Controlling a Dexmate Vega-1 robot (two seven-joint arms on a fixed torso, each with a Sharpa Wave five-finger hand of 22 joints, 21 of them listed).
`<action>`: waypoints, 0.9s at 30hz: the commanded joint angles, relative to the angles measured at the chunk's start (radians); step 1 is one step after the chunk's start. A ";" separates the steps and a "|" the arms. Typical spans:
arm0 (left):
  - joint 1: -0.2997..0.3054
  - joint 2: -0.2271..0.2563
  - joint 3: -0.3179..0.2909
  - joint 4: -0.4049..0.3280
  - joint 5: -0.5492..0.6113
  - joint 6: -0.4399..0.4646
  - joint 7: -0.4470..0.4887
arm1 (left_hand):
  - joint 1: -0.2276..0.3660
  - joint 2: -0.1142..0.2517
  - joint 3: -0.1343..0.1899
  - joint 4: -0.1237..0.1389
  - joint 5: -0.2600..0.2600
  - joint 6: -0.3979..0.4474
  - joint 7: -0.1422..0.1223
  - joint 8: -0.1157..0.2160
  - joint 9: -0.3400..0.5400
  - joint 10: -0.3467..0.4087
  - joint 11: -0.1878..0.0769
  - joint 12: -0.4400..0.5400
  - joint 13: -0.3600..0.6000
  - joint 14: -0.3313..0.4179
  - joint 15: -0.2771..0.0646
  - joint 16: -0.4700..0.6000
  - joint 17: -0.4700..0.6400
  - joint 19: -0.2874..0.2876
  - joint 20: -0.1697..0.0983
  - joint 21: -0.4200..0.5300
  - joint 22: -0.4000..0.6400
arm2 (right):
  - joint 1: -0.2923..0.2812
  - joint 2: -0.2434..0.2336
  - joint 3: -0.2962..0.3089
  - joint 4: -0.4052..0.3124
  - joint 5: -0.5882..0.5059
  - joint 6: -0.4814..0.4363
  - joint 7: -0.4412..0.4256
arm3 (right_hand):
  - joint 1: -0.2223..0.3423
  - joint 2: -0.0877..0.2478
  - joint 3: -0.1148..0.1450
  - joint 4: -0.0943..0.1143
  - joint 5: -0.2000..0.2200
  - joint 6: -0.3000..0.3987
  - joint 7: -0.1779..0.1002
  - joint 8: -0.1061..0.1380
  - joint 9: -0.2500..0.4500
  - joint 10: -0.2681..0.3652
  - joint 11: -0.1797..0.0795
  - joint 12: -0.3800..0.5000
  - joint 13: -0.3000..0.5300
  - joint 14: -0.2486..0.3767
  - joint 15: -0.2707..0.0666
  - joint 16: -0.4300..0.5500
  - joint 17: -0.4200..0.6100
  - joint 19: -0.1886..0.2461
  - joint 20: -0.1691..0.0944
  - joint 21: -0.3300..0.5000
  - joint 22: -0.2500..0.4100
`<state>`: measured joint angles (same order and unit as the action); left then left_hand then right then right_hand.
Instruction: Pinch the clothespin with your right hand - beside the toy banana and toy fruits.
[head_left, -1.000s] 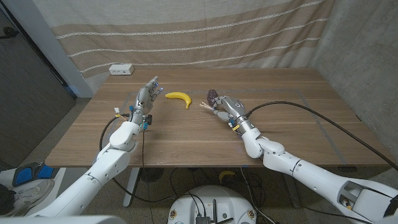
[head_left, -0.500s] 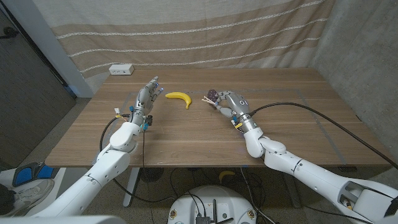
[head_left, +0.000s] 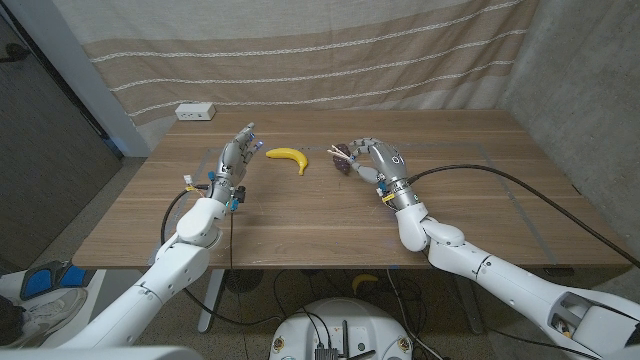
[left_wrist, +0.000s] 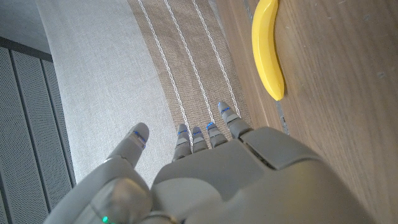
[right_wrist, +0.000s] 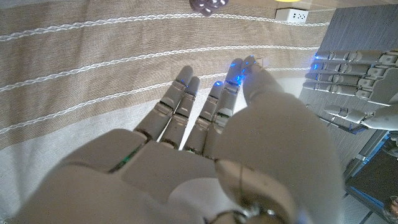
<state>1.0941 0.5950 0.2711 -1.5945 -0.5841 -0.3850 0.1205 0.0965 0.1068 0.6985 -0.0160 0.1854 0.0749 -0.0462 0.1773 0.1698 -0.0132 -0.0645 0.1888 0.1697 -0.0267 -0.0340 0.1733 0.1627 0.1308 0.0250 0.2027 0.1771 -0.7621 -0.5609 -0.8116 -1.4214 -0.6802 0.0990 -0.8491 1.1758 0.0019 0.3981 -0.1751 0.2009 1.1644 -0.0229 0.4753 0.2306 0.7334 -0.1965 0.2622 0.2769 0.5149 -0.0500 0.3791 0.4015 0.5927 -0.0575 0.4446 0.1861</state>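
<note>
While the clothespin (head_left: 334, 153) juts out pale between the toy banana (head_left: 289, 157) and the dark toy fruit (head_left: 343, 160), the right robot hand (head_left: 372, 160) appears to pinch it, so the grasp looks done. Left robot hand (head_left: 236, 155) stands spread to the left of the banana.
</note>
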 joint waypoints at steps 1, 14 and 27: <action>0.016 0.000 -0.002 -0.023 0.012 -0.001 0.017 | 0.002 0.020 0.003 -0.009 -0.002 -0.004 -0.004 0.001 0.003 -0.010 -0.007 -0.001 0.005 0.001 -0.014 0.001 0.004 0.003 0.006 -0.001 0.003 | -0.015 -0.022 0.028 -0.036 -0.007 0.017 -0.016 | -0.007 -0.017 0.011 0.004 0.009 0.004 0.003 0.017 0.057 -0.005 0.000 -0.002 0.004 -0.002 -0.174 -0.008 -0.001 -0.004 -0.020 0.006 0.001; 0.012 -0.009 0.003 -0.018 0.014 -0.008 0.012 | 0.001 0.019 0.001 -0.015 -0.002 -0.006 -0.004 0.001 0.003 -0.010 -0.005 -0.001 0.005 0.001 -0.013 0.001 0.004 0.003 0.006 -0.001 0.003 | -0.024 -0.046 0.055 -0.077 -0.034 -0.006 -0.017 | -0.019 -0.025 0.022 0.007 0.019 0.002 -0.011 0.027 0.069 -0.011 -0.004 -0.008 0.009 -0.006 -0.174 -0.022 -0.004 -0.010 -0.018 0.004 0.001; 0.018 -0.016 0.004 -0.008 0.010 -0.021 0.008 | -0.001 0.019 0.000 -0.019 -0.002 -0.007 -0.005 0.001 0.003 -0.009 -0.004 0.000 0.005 0.000 -0.013 0.001 0.004 0.003 0.006 -0.001 0.003 | -0.028 -0.073 0.082 -0.115 -0.059 -0.032 -0.012 | -0.028 -0.030 0.031 0.009 0.024 -0.003 -0.020 0.032 0.077 -0.013 -0.006 -0.010 0.013 -0.008 -0.174 -0.031 -0.005 -0.013 -0.018 0.003 0.001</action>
<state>1.1071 0.5840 0.2734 -1.6108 -0.5720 -0.3972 0.1335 0.0964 0.1068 0.6953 -0.0271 0.1854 0.0712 -0.0500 0.1773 0.1698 -0.0183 -0.0696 0.1888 0.1697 -0.0268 -0.0339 0.1733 0.1643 0.1308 0.0250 0.2027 0.1771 -0.7854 -0.6123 -0.7520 -1.5052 -0.7205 0.0858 -0.8646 1.1510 -0.0228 0.4215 -0.1682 0.2166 1.1553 -0.0326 0.4999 0.2952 0.7246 -0.1985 0.2583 0.2864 0.5110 -0.0461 0.3511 0.3939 0.5834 -0.0553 0.4446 0.1861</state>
